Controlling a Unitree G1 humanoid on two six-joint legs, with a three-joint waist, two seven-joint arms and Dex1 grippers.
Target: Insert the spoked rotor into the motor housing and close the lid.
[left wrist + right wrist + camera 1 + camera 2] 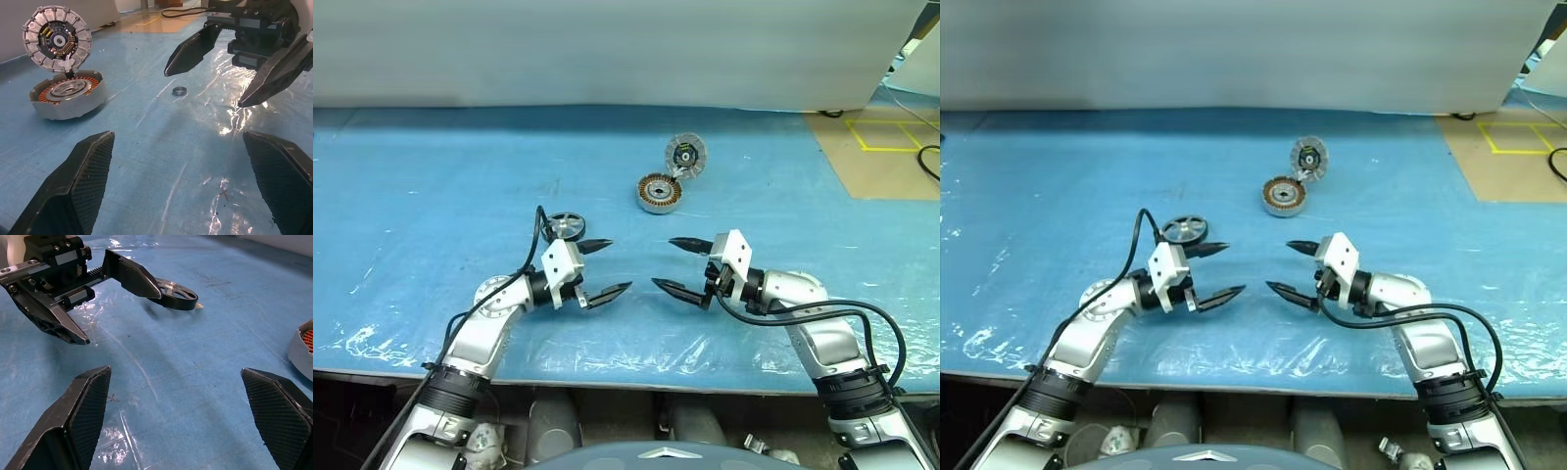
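Bright, even overhead light. White glare streaks the wrinkled plastic over the tabletop (431,196), strongest toward 7 o'clock. Shadows fall soft and short. Wrist views sharply show the near fingertips (73,191).

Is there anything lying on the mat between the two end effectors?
No, just bare blue mat between the left end effector and right end effector, seen in both eye views.

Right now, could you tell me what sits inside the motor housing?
Inside the motor housing: copper windings ringing a silvery hub. No spoked rotor there; the raised lid leans behind. Below the hub is hidden.
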